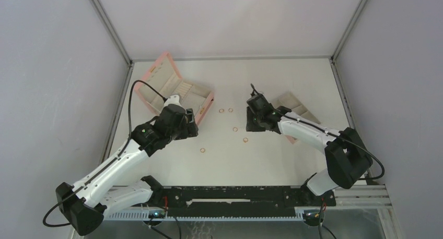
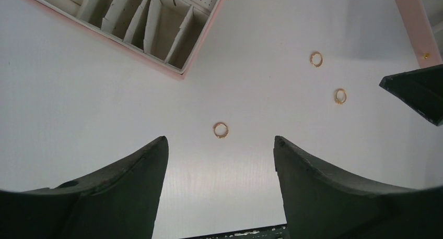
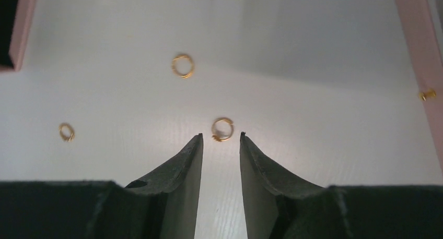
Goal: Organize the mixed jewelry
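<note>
- The right gripper holds its jaws a narrow gap apart with nothing in them. A copper ring lies just beyond the tips, not between them, so closing here would likely catch nothing.
- That ring is thin and flat on the white table; a fingertip landing on its rim could flick it away.
- The left gripper is spread wide and empty, with a second ring just ahead of it, near the pink jewellery box.
- The five rings lie loose mid-table, flat, with the hole facing up. Being round, they have no long axis.
</note>
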Robot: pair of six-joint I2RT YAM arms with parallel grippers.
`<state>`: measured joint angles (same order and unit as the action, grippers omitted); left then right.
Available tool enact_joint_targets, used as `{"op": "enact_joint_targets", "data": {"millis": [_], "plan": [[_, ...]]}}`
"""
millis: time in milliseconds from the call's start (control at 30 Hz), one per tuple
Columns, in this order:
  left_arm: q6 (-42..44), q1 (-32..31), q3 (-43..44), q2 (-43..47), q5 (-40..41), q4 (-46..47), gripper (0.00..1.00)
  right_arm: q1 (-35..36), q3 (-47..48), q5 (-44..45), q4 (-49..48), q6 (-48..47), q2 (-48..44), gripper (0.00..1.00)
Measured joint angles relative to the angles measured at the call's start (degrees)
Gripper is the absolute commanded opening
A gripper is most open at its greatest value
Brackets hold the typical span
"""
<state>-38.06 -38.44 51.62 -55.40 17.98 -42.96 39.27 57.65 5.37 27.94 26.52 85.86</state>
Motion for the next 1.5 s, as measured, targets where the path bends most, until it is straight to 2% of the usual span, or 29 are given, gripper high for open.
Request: {"op": "enact_joint_targets", "data": {"millis": [133,233,733,900,1067,1267,1500], "plan": [[0.0,0.0,0.0,0.0,-0.3,0.0,0.79,-2.1,-3.0,1.8,0.3,7.6,0.6,0.42],[0.0,0.0,0.0,0.0,-0.3,0.0,0.79,-2.0,-3.4,1.8,0.3,9.5,2.6,0.43],[0.0,0.0,-0.1,0.0,-0.9,0.3,0.79,-1.3,-3.1,-2.1,-1.6,8.1,10.2,0.42],[0.0,0.0,-0.1,0.0,-0.9,0.4,0.79,-0.5,0.2,-3.4,-1.8,4.5,13.1,0.39],[-0.1,0.0,-0.7,0.6,-0.9,0.4,0.79,1.4,4.6,-3.7,-1.2,-3.5,16.6,0.35],[-0.1,0.0,-1.3,1.8,-0.9,0.3,0.79,6.7,6.4,-1.5,1.8,-12.9,17.6,0.36],[-0.1,0.0,-1.3,1.8,-1.5,0.4,0.79,8.0,6.6,1.4,4.8,-15.9,16.9,0.36]]}}
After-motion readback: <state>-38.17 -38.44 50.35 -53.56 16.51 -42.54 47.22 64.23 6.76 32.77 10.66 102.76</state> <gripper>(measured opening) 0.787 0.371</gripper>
